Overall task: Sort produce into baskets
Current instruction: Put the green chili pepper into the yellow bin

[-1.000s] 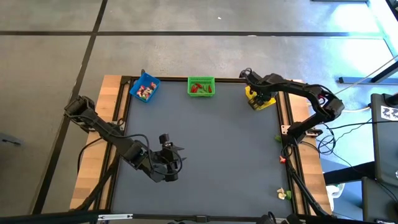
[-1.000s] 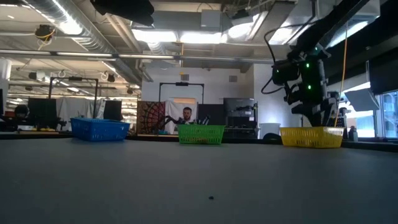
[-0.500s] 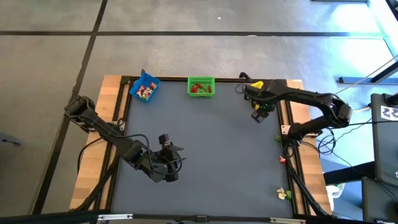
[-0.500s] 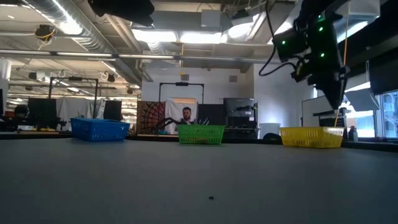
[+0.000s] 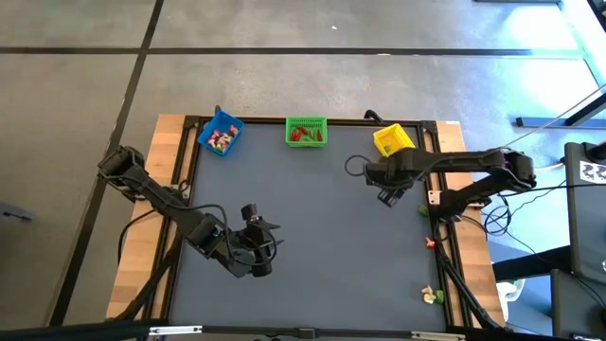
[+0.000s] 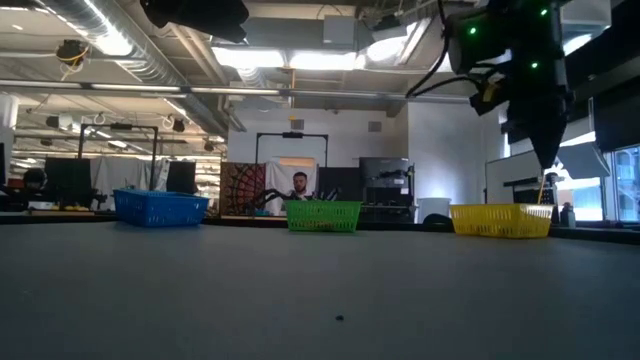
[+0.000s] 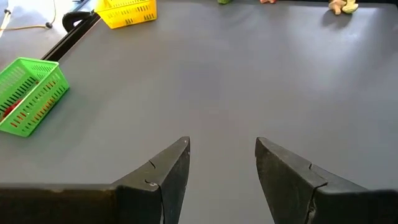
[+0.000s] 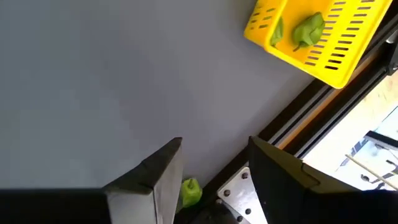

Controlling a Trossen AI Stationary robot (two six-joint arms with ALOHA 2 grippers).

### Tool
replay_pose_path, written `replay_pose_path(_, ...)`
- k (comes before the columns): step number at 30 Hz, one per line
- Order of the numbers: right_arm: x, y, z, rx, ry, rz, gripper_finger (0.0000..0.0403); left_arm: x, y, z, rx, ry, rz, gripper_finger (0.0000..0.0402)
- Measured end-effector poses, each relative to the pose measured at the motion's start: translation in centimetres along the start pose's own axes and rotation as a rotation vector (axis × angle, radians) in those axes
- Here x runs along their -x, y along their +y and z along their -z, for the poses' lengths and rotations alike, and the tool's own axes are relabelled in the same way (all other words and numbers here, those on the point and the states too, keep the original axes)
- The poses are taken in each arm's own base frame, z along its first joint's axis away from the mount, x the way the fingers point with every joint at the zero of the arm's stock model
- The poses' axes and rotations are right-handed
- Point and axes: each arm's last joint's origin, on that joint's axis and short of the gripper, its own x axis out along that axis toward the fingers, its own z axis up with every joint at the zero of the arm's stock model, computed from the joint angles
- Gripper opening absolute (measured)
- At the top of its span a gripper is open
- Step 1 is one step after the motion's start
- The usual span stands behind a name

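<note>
Most produce sits sorted in my blue basket [image 5: 220,134], green basket [image 5: 306,131] and yellow basket [image 5: 393,140]; strays [image 5: 433,296] remain along the table's right edge; my right gripper [image 5: 386,194] and left gripper [image 5: 254,225] both hang parted, empty.

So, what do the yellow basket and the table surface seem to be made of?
The yellow basket looks like moulded plastic, slightly glossy: its walls are thin, even slats in one uniform bright colour. The table surface looks like a matte dark grey mat or laminate, smooth, seamless and without sharp reflections; which of the two cannot be told. Its border looks like black metal.
</note>
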Motion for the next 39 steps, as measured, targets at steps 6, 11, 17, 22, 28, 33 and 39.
replay_pose_path(6, 0.5, 1.7, 1.2, 0.084, -0.020, -0.012, 0.0182, 0.0, 0.0, 0.0, 0.000, 0.000, 0.000, 0.0178)
replay_pose_path(11, 0.8, 2.5, 1.9, 0.104, -0.034, -0.012, 0.0182, 0.0, 0.0, 0.0, 0.000, 0.000, 0.001, 0.0178)
replay_pose_path(17, -0.9, 2.9, 3.1, 0.134, 0.028, 0.020, 0.0182, 0.0, 0.0, 0.0, 0.001, 0.000, 0.001, 0.0178)
replay_pose_path(22, -3.9, 2.7, 4.7, 0.140, 0.167, 0.034, 0.0182, 0.0, 0.0, 0.0, -0.002, 0.000, 0.001, 0.0178)
replay_pose_path(28, -5.3, 3.3, 4.7, 0.096, 0.167, -0.032, 0.0181, 0.0, 0.0, 0.0, -0.007, 0.000, 0.000, 0.0178)
replay_pose_path(33, -5.8, 3.4, 4.7, 0.102, 0.202, 0.007, 0.0181, 0.0, 0.1, 0.0, -0.011, 0.000, -0.002, 0.0178)
replay_pose_path(39, -7.0, 4.3, 4.6, 0.147, 0.319, 0.003, 0.0181, -0.1, 0.2, -0.1, -0.021, 0.000, -0.006, 0.0178)
